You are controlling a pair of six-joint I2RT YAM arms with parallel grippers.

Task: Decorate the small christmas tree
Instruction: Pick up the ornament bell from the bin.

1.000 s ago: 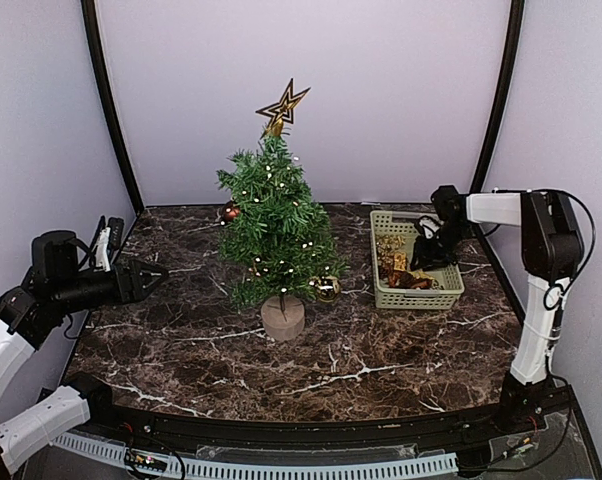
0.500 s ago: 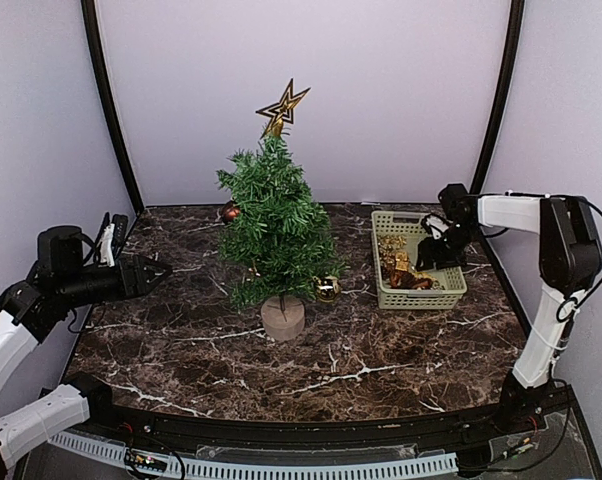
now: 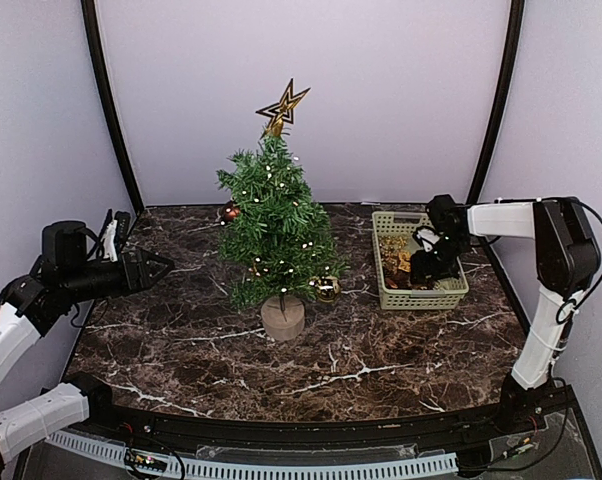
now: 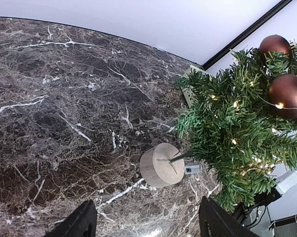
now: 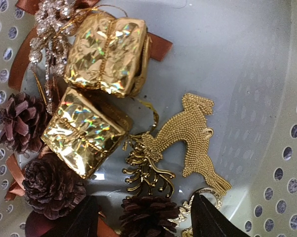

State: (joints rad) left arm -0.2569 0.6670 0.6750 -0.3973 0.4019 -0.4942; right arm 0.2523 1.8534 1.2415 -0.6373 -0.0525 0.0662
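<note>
1. The left gripper [image 3: 159, 268] is hovering over the left side of the bench [image 3: 381, 350]. Its jaws are spread wide and released, gripping nothing and touching nothing. In its wrist view only bare marble is showing between the fingertips [image 4: 84, 222].
2. The small christmas tree [image 3: 276, 225] is standing upright near the middle of the bench on its round tan base [image 3: 282, 317]. It is to the right of the left gripper and well apart from it, and that gripper is pointing toward it.
3. The tree is carrying a gold star [image 3: 283, 105] on top, a reddish-brown ball [image 3: 229, 211] on its left side and a gold ball [image 3: 327, 289] hanging low on its right, just beside the base. Small lights are glowing among the branches.
4. A pale green basket [image 3: 421, 296] is sitting to the right of the tree, toward the back right of the bench.
5. The right gripper [image 3: 426, 262] is reaching down into the basket with its jaws parted and clasping nothing. A pine cone [image 5: 148, 215] is lying between its fingers [image 5: 84, 217], with a gap showing on either side.
6. Two gold gift boxes [image 5: 109, 54], a gold reindeer [image 5: 190, 138] and more pine cones are lying in the basket beyond the right gripper.
7. The tree is standing to the left of the right gripper and apart from it, with the basket's wall between them.
</note>
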